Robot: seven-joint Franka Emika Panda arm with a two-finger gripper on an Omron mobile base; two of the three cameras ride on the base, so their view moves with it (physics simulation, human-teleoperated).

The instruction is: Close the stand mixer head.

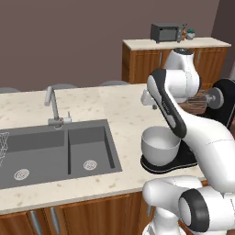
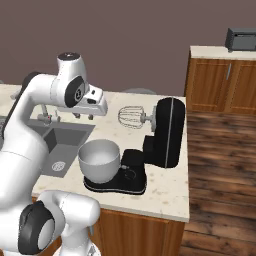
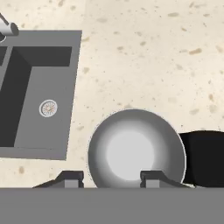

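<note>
Room: kitchen with dark walls, wood floor and wooden cabinets; a small dark microwave (image 1: 166, 32) sits on the far cabinet run.
Worktop: pale speckled stone island (image 2: 165, 192) carrying everything the robot works on.
Sink: grey double basin (image 1: 55, 151) sunk into the worktop, with a silver faucet (image 1: 53, 106) behind it, to the left of the mixer.
Arm pose: the white arm rises from the base, bends over the worktop and carries its wrist high, level with the whisk, with the hand aimed straight down.
Stand mixer head: glossy black (image 2: 169, 131), tipped back and upright on its column at the right end of the worktop, near the edge; its silver hub and wire whisk (image 2: 132, 116) point sideways toward the arm, well above the bowl.
Bowl: steel bowl (image 2: 99, 159) seated on the black base plate (image 2: 118, 183), directly under the hand in the hand view.
Gripper: (image 3: 111, 177) hovers over the bowl, apart from the head; the two tips stand spread with nothing between them.
Risk: I'd judge the hand could catch the whisk wires on its way across, since the whisk juts between it and the head.
Risk: a push low on the head, near the hinge, might shove the whole mixer toward the worktop edge instead of tipping the head down.
</note>
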